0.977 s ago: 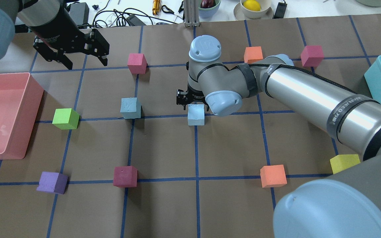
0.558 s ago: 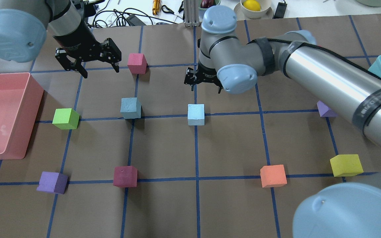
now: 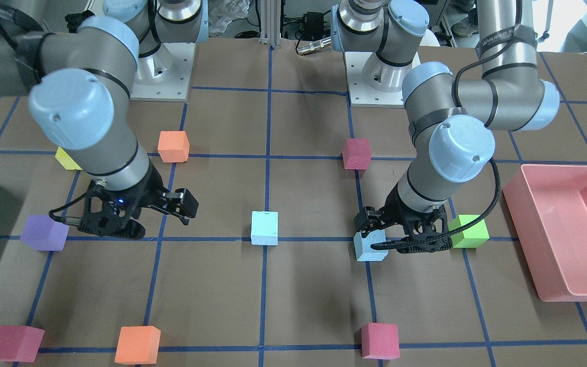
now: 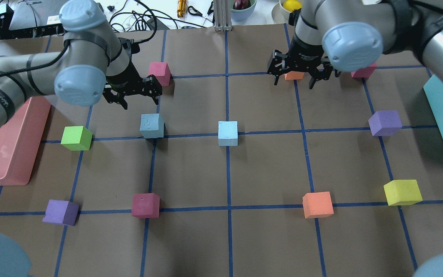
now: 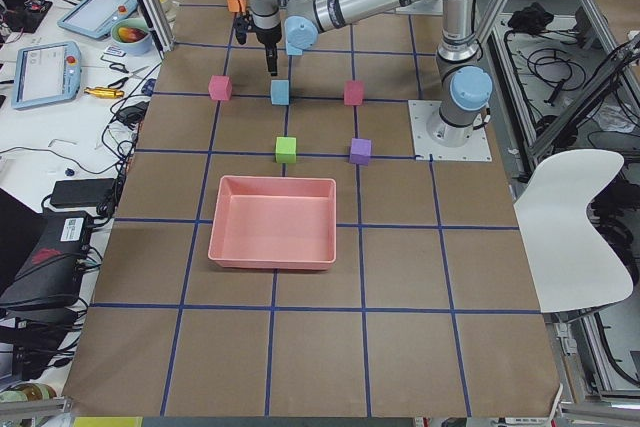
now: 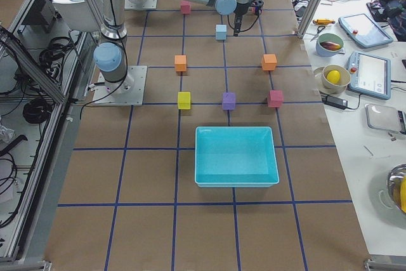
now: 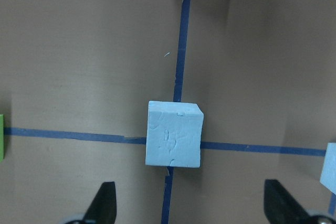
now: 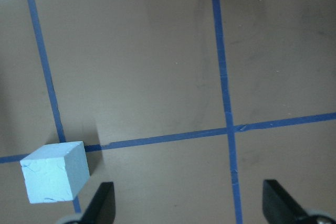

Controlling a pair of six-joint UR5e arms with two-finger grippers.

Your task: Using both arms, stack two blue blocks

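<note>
Jaws of left gripper [image 4: 140, 102] spread wide, empty; left blue block [image 4: 152, 125] sits just ahead of its fingertips, not between them. Jaws of right gripper [image 4: 293, 82] also spread, empty, well apart from centre blue block [image 4: 228, 133] on the table [image 4: 267, 169]

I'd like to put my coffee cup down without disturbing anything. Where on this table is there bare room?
The widest bare patch lies between the middle blue block, the purple block and the orange block. The stretch from the maroon block to that orange block is bare too. Crowded: around the other blue block, where the left gripper hovers.
</note>
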